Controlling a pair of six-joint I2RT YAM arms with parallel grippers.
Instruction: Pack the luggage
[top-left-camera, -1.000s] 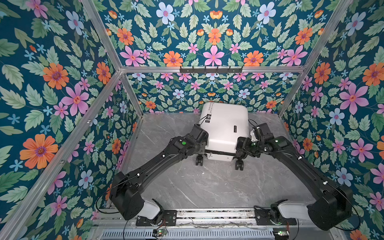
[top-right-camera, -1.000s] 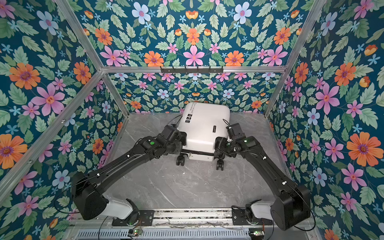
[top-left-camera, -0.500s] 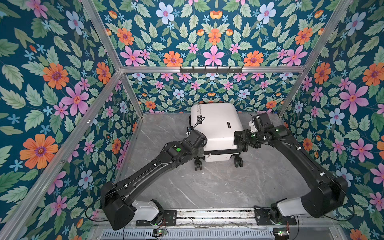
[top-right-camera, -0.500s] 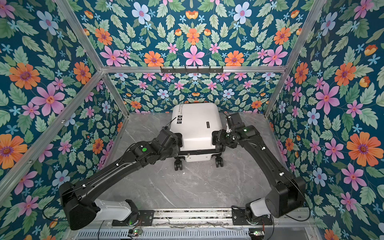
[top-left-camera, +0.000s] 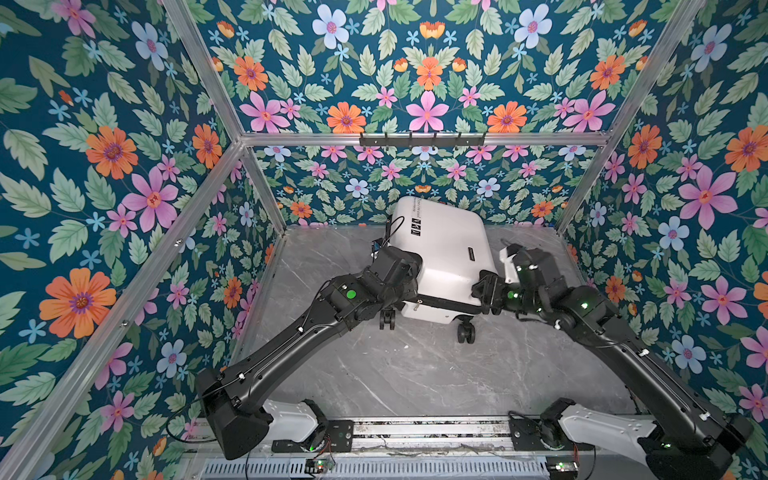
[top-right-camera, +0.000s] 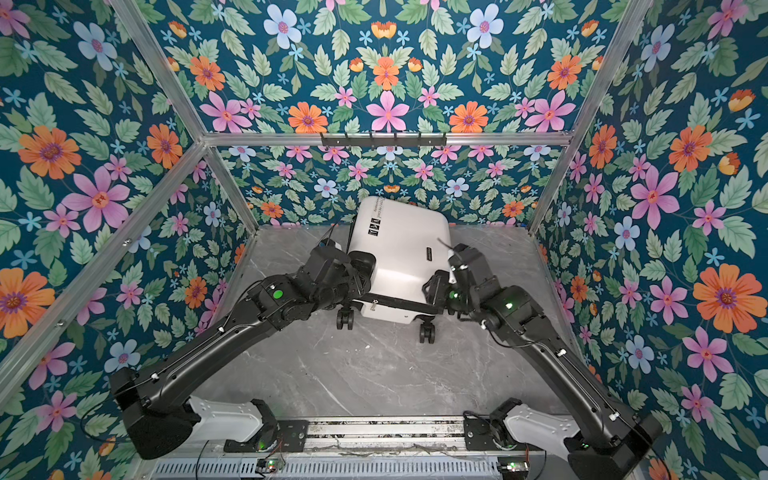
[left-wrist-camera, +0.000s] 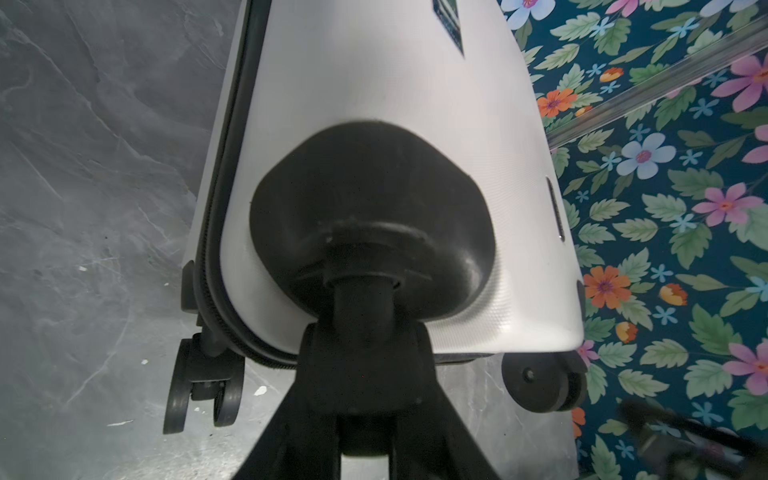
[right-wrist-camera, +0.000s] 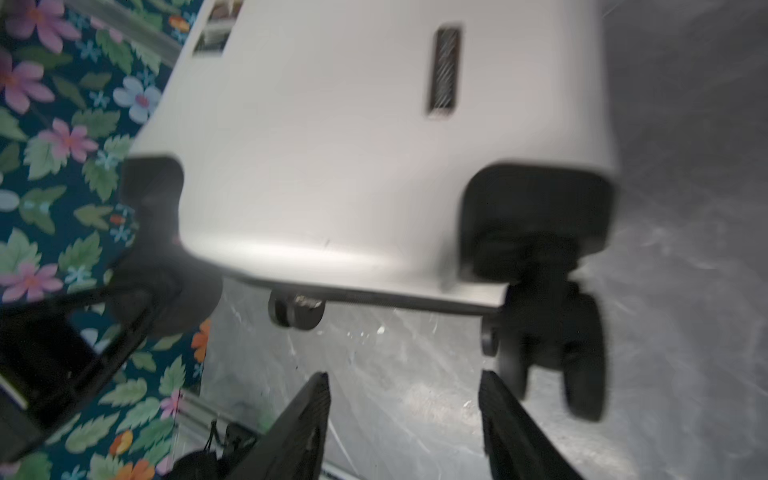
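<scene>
Since the luggage (top-left-camera: 444, 253) is being shown with both white shells together and the black zipper band (left-wrist-camera: 230, 199) running unbroken along the sides in view, the filling and closing are being judged as done. Nothing loose is being seen on the grey counter (top-left-camera: 415, 374), and no lining is being exposed. Whether the zip is being run fully round the far end cannot be told. What is being left, by this reading, is only the placing or righting of the case. It is being found lying on one shell at the back of the counter, skewed, with its top end near the flowered back wall (top-left-camera: 415, 178) and its wheeled end turned toward the arm bases.

Both arms are being stretched forward and inward to that wheeled end, one at each near corner. The left pincer (left-wrist-camera: 363, 345) is being held clamped on the caster (left-wrist-camera: 361, 299) at a corner of the upper shell, its fingers closing on the stem below the black wheel housing (left-wrist-camera: 374, 187). The right pincer (right-wrist-camera: 403, 378) is being held apart and empty, with bare counter showing between its fingers (right-wrist-camera: 303, 419). The nearest wheel (right-wrist-camera: 552, 353) is lying just beside one finger, not between them, though blur is making contact there impossible to judge
</scene>
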